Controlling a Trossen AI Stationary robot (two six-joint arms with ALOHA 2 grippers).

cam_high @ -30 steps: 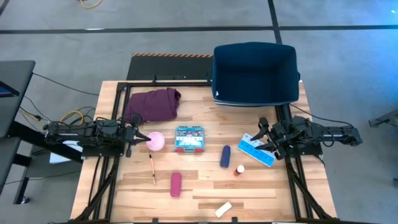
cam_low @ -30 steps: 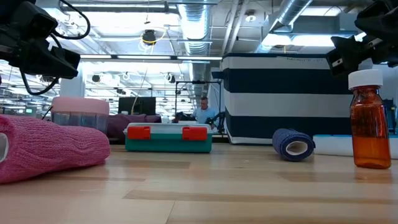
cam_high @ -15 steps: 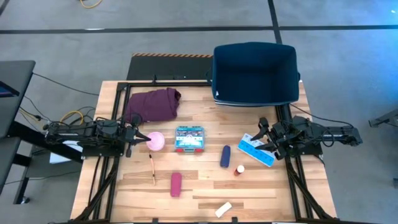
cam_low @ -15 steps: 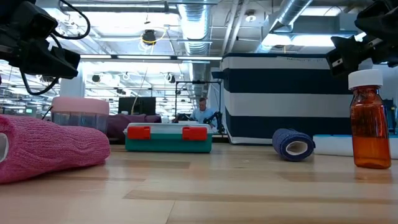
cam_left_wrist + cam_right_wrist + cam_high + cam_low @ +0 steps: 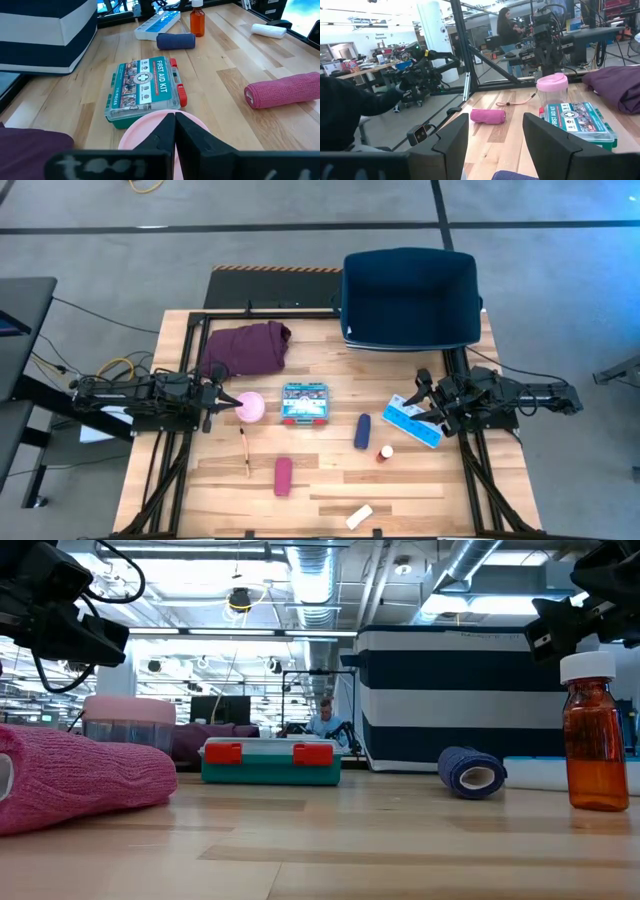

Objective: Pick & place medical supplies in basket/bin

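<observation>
Bin (image 5: 410, 300) sat empty at the table's far right; nothing moved over the last second. Left gripper (image 5: 222, 402) jaws shut beside pink-lidded cup (image 5: 250, 407); right gripper (image 5: 418, 402) jaws half-open, empty, over organizer (image 5: 411, 425). No pick started.

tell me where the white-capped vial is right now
In the high view the white-capped vial stands on the table's right half, just right of the navy roll and beside the near end of the blue-white pill organizer.
</observation>
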